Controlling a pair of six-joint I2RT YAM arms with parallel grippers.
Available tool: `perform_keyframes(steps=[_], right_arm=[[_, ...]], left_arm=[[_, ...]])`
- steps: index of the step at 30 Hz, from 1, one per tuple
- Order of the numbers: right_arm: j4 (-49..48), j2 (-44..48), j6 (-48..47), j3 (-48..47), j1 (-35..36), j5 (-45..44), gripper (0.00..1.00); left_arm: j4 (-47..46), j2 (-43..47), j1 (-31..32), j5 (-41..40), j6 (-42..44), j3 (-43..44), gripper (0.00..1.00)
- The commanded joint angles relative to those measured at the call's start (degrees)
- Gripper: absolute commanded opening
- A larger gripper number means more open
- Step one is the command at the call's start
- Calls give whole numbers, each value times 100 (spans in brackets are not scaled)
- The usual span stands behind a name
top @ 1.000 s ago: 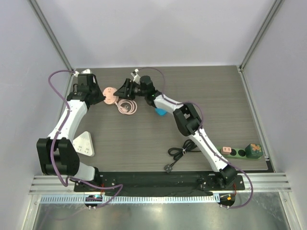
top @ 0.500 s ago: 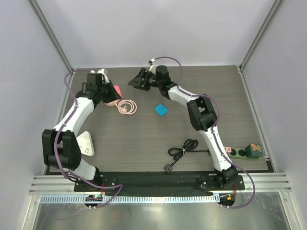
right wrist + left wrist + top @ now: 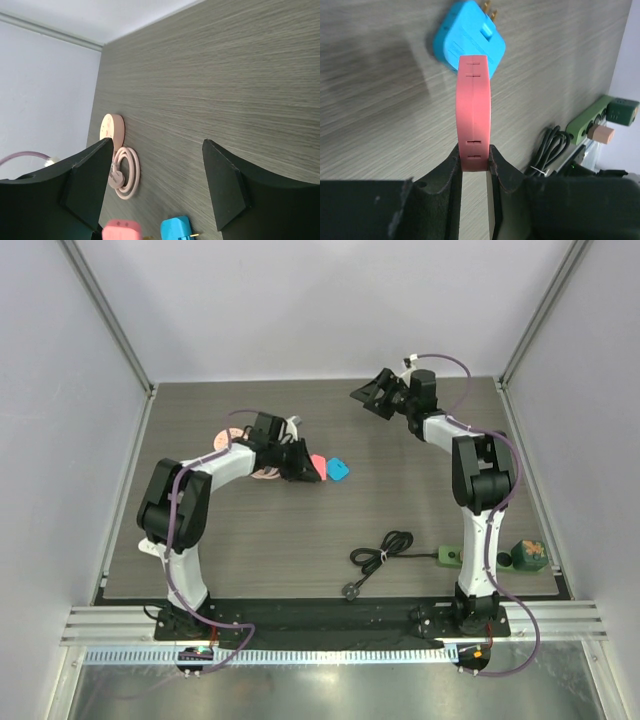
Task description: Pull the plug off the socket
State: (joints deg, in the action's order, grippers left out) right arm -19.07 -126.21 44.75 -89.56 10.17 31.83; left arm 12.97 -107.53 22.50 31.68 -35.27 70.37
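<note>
From where I stand, the left gripper (image 3: 474, 156) reaches over the middle of the table (image 3: 300, 530) and pinches a flat pink piece (image 3: 474, 110) edge-on, its far end just beside a blue adapter (image 3: 467, 42). The right gripper (image 3: 157, 144) is out at the far side, fingers spread wide with nothing between them. The green power strip (image 3: 582, 124) lies well apart from both at the near right edge, a tan plug (image 3: 600, 133) seated in it and a black cord (image 3: 380, 552) coiled beside it
</note>
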Motion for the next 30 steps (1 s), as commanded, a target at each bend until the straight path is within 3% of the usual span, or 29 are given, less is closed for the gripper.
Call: perform_keyframes(steps=[1, 12, 15, 16, 19, 22, 27, 29, 30], right_arm=[[-562, 369, 77, 158, 29, 94, 78], [-809, 334, 227, 246, -59, 244, 78], [-844, 317, 262, 272, -112, 262, 78], [-844, 317, 271, 272, -112, 271, 78], [-932, 273, 350, 281, -130, 314, 78], [-1072, 220, 490, 281, -121, 385, 78], [-1151, 237, 535, 299, -121, 438, 78], [-1169, 255, 543, 316, -130, 438, 79], [-1187, 255, 552, 334, -121, 429, 79]], left_arm=[[-445, -154, 184, 435, -208, 232, 0], [-251, -277, 193, 110, -384, 82, 11], [-129, -260, 202, -117, -446, 30, 22], [-50, -225, 202, -266, -446, 21, 36], [267, -164, 202, -549, -245, 117, 57], [557, -24, 193, -899, -60, 284, 66], [1032, 319, 106, -1945, 222, 434, 69], [1067, 303, 27, -2105, 205, 460, 66], [1102, 250, -78, -2105, 178, 478, 57]])
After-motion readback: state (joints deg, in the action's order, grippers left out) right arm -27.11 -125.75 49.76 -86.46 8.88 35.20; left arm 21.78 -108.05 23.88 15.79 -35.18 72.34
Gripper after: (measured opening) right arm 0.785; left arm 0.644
